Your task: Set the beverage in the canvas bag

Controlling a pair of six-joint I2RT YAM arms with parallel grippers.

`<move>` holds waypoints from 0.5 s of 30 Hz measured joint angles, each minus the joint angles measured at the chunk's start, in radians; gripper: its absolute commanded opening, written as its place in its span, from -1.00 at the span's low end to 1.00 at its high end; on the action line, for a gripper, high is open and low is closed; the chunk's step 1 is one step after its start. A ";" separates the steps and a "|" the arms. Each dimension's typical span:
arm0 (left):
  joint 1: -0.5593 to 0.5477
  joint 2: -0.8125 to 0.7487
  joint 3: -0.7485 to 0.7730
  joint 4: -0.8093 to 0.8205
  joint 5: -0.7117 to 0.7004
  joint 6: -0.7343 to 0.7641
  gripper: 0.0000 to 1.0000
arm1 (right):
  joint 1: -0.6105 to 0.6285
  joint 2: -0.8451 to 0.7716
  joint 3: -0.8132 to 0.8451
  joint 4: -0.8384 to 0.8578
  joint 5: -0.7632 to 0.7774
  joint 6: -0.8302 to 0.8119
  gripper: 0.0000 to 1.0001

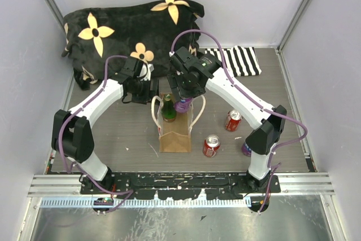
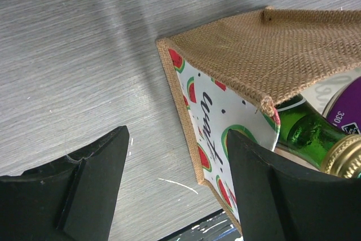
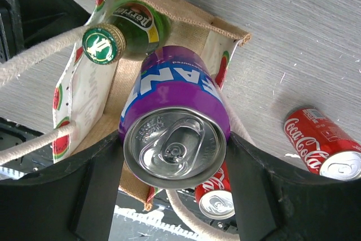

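Observation:
The tan canvas bag (image 1: 174,135) stands upright mid-table with cream loop handles and a watermelon-print lining. A green glass bottle (image 1: 168,108) stands inside it. My right gripper (image 1: 183,99) is shut on a purple soda can (image 1: 183,105) and holds it upright over the bag's open mouth. In the right wrist view the purple can (image 3: 175,122) sits between the gripper's (image 3: 175,152) fingers, beside the bottle (image 3: 118,35), above the bag (image 3: 186,18). My left gripper (image 1: 141,90) is open and empty beside the bag's far-left corner. Its wrist view (image 2: 179,173) shows the bag's wall (image 2: 254,55) and the bottle (image 2: 307,131).
Two red cola cans (image 1: 233,120) (image 1: 211,145) lie on the table right of the bag. Another purple can (image 1: 246,149) stands by the right arm's base. A black flowered cushion (image 1: 130,26) and a striped cloth (image 1: 237,60) lie at the back.

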 measured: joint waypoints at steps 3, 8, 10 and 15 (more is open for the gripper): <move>0.000 0.009 0.005 0.000 0.000 0.000 0.55 | 0.000 0.002 -0.013 0.026 0.003 -0.005 -0.99; 0.000 0.023 0.018 -0.002 0.000 0.000 0.55 | 0.000 0.034 -0.039 0.054 0.008 -0.021 -0.99; 0.000 0.030 0.027 -0.002 0.000 0.000 0.55 | 0.000 0.050 -0.052 0.061 0.012 -0.029 -0.98; 0.000 0.044 0.040 -0.003 0.000 0.000 0.55 | 0.000 0.064 -0.097 0.089 0.019 -0.042 -0.98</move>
